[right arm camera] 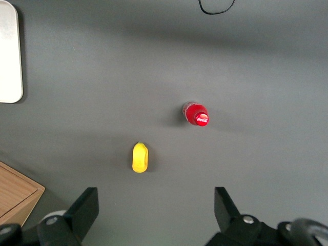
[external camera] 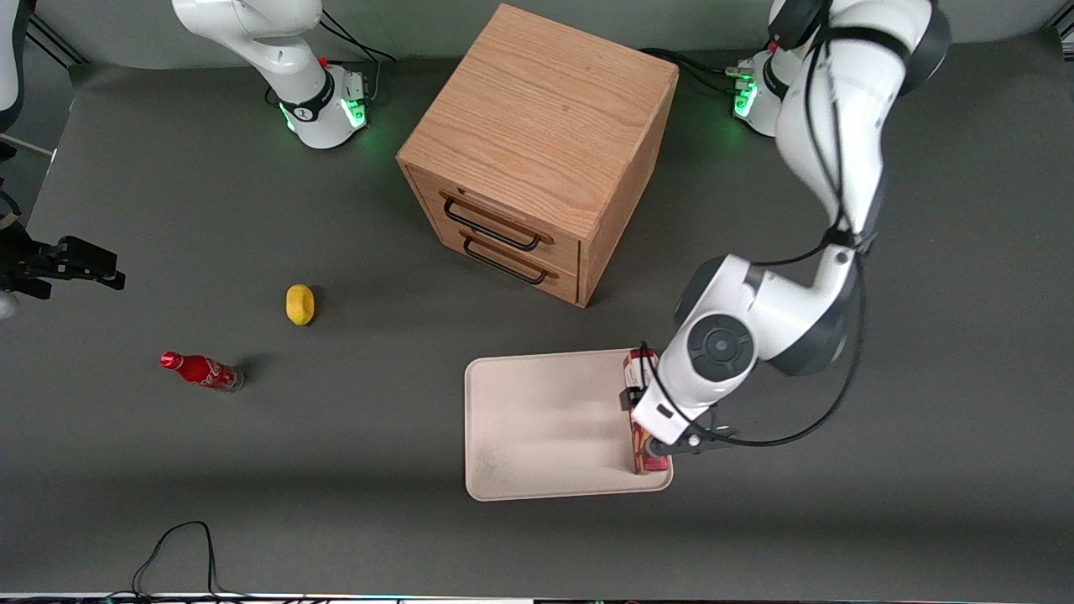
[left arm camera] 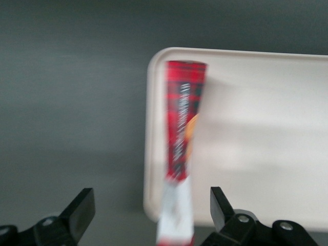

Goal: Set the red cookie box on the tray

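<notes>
The red cookie box (external camera: 639, 367) lies on its slim long edge on the cream tray (external camera: 537, 419), along the tray's rim toward the working arm's end. The wrist view shows the same red cookie box (left arm camera: 182, 123), tartan red with a white end, resting just inside the tray (left arm camera: 256, 128) rim. My left gripper (left arm camera: 148, 200) hangs over the box and is open. Its black fingers (left arm camera: 79, 210) stand wide on either side of the box's white end and touch nothing. From the front, the gripper (external camera: 650, 419) is mostly covered by the white wrist, which also hides the box's middle.
A wooden two-drawer cabinet (external camera: 537, 143) stands farther from the front camera than the tray. A yellow lemon-like object (external camera: 299, 304) and a small red cola bottle (external camera: 201, 371) lie toward the parked arm's end. A black cable (external camera: 176, 554) loops at the table's near edge.
</notes>
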